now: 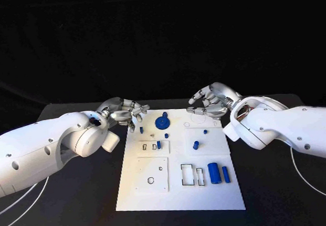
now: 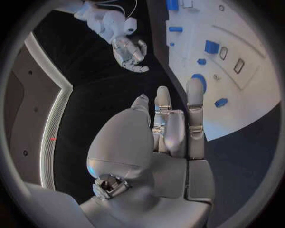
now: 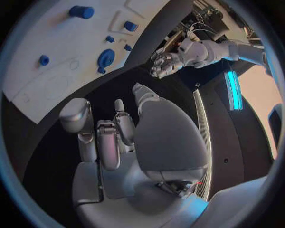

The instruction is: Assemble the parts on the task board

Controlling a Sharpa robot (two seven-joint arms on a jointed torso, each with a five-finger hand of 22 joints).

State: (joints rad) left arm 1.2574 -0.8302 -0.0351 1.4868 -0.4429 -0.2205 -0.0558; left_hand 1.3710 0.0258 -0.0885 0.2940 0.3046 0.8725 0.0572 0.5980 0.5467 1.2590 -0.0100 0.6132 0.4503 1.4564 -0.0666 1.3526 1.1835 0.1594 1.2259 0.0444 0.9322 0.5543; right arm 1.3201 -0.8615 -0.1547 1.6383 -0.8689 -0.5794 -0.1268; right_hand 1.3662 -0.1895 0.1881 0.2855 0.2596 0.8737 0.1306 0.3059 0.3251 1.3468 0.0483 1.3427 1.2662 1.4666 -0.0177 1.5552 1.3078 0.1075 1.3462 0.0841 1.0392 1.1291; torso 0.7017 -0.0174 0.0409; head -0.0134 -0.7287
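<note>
Fingers of the left hand [image 1: 123,112] are loosely curled and apart, holding nothing, and the hand hovers at the far left corner of the task board [image 1: 143,191]. In the left wrist view this hand [image 2: 169,126] reaches with straightened fingers over the board's [image 2: 249,102] edge, close to a round blue disc [image 2: 199,81] and a small blue peg [image 2: 221,102].

On the white board, seen from the head camera, the disc [image 1: 162,122] sits near the far edge just right of the left hand. Nearer the middle stand a short blue peg [image 1: 158,144] in a rectangular recess and another small blue piece [image 1: 196,144] to its right. Toward the near right lie a thick blue cylinder [image 1: 214,173] and a thinner blue bar [image 1: 226,174], side by side, just right of an empty rectangular slot [image 1: 188,174].

At the far right corner the right hand [image 1: 211,103] hangs just off the board with its fingers bent and separated, empty. Its own wrist view shows the right hand [image 3: 113,135] above the black table [image 3: 128,78], beside the board's [image 3: 56,52] edge.
</note>
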